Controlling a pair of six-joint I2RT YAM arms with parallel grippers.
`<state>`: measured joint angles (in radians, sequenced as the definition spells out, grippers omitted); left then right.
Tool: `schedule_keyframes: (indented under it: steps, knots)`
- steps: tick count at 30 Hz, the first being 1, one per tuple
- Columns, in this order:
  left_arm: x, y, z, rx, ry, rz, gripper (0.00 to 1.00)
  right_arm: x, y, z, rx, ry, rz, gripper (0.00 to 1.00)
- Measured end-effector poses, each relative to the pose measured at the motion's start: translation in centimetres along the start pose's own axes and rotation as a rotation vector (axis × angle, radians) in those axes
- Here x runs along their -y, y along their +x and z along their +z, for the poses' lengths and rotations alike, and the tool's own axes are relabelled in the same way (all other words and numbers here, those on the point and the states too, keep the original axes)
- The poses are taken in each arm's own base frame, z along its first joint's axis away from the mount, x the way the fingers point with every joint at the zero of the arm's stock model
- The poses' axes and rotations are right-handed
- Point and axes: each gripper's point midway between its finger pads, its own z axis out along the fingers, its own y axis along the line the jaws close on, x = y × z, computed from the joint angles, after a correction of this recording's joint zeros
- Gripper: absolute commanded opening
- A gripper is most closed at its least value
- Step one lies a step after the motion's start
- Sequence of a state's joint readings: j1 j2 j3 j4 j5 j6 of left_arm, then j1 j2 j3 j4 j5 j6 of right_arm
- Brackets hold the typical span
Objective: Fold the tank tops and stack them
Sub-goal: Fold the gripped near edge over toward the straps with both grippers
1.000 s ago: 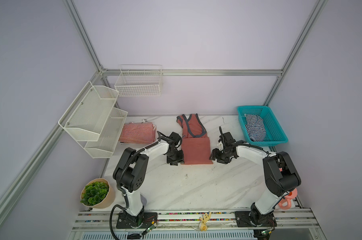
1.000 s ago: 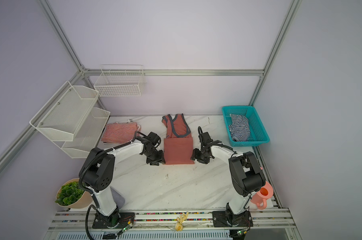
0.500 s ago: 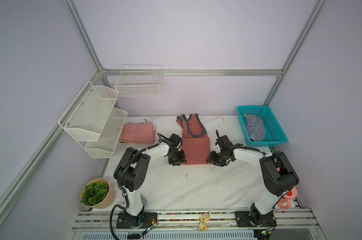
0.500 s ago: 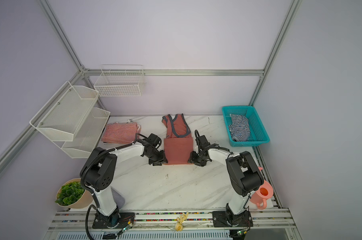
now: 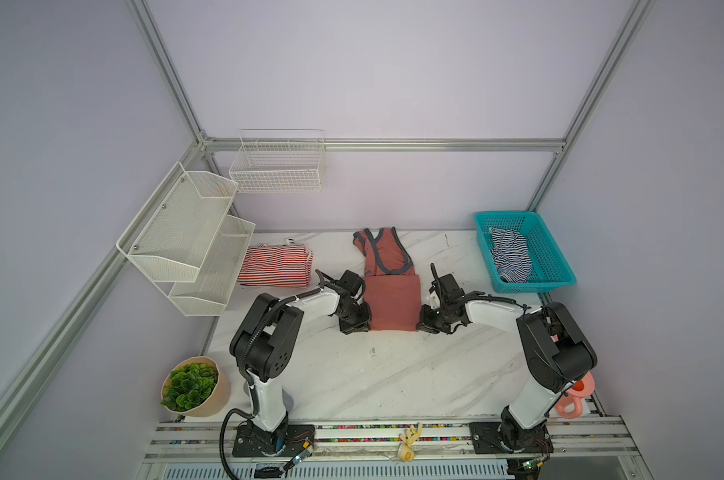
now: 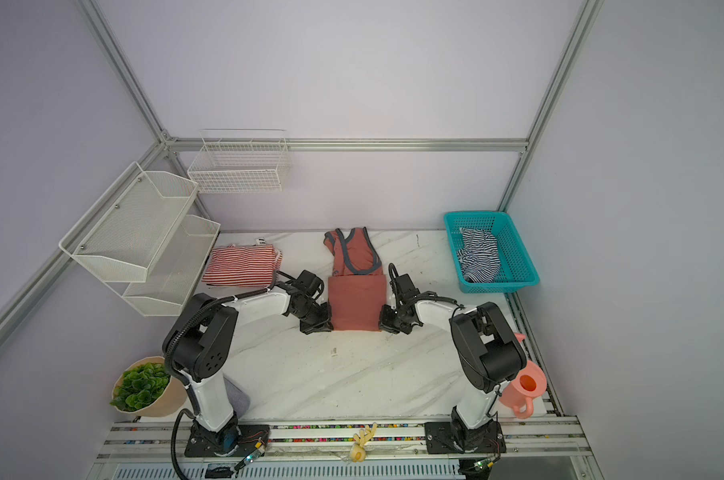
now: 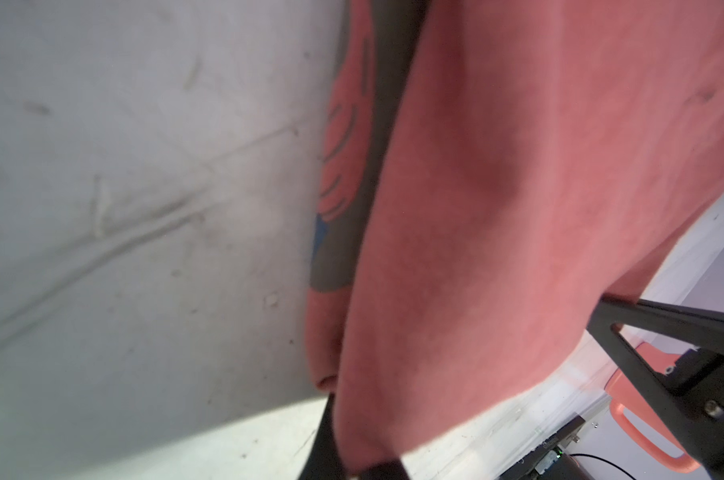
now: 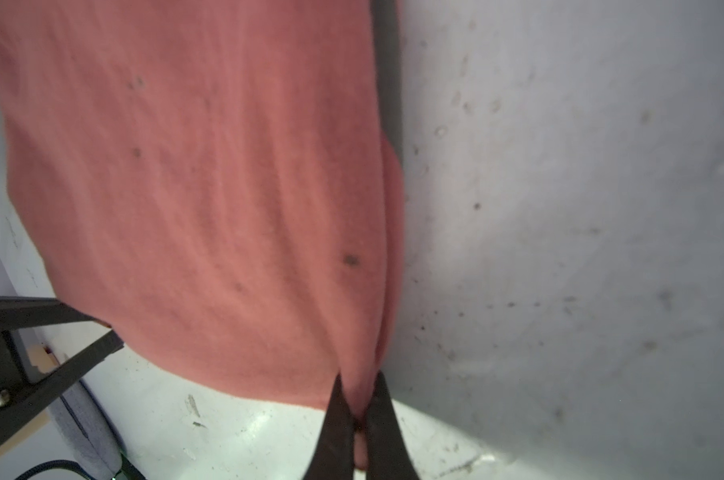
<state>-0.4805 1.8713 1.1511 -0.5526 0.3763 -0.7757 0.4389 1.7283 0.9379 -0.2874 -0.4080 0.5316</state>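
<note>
The salmon-red tank top (image 5: 393,303) lies mid-table, its lower half doubled into a rectangle and its grey-trimmed straps pointing to the back wall. My left gripper (image 5: 362,326) is shut on its near left corner; in the left wrist view the cloth (image 7: 518,208) runs down between the dark fingers (image 7: 331,453). My right gripper (image 5: 422,324) is shut on the near right corner, and the fingers (image 8: 343,415) pinch a fold of the fabric (image 8: 206,187). The red-and-white striped tank top (image 5: 275,270) lies folded at the back left. The navy-and-white striped one (image 5: 509,253) is crumpled in the teal basket (image 5: 555,257).
A white mesh shelf (image 5: 185,232) and a wire basket (image 5: 277,166) hang at the back left. A potted plant (image 5: 192,384) stands off the table's front left. A pink watering can (image 5: 576,399) sits behind the right arm's base.
Both grippers slid in to the near corners of the salmon-red tank top and went from open to shut on its fabric.
</note>
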Motion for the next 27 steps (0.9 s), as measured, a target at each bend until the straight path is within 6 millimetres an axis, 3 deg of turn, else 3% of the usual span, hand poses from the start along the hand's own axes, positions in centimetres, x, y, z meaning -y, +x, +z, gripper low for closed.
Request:
schedule_keyframes:
  steps: [4,8,11,16,19,23,27]
  knots:
    - [-0.3,0.9,-0.3,0.006,0.014,0.004,0.00,-0.2,0.4,-0.2,0.011,0.009,-0.019,0.00]
    - [-1.1,4.4,-1.4,-0.002,0.002,0.004,0.00,-1.2,3.1,-2.1,0.035,-0.007,-0.070,0.00]
    - [-1.1,7.8,-2.5,-0.003,0.003,0.016,0.00,-2.2,5.7,-4.2,0.061,-0.048,-0.092,0.00]
    - [-1.8,13.9,-4.0,-0.012,0.014,0.023,0.00,-2.9,11.9,-6.5,0.066,-0.128,-0.088,0.00]
    - [-2.3,16.0,-5.0,-0.002,0.026,0.006,0.00,-2.9,14.8,-7.6,0.058,-0.170,-0.070,0.00]
    - [-1.9,16.0,-7.2,0.065,0.060,-0.019,0.00,-3.6,14.9,-9.4,0.097,-0.200,-0.034,0.00]
    - [-2.0,15.1,-9.0,0.143,0.043,-0.031,0.00,-5.6,13.1,-10.9,0.143,-0.178,-0.030,0.00]
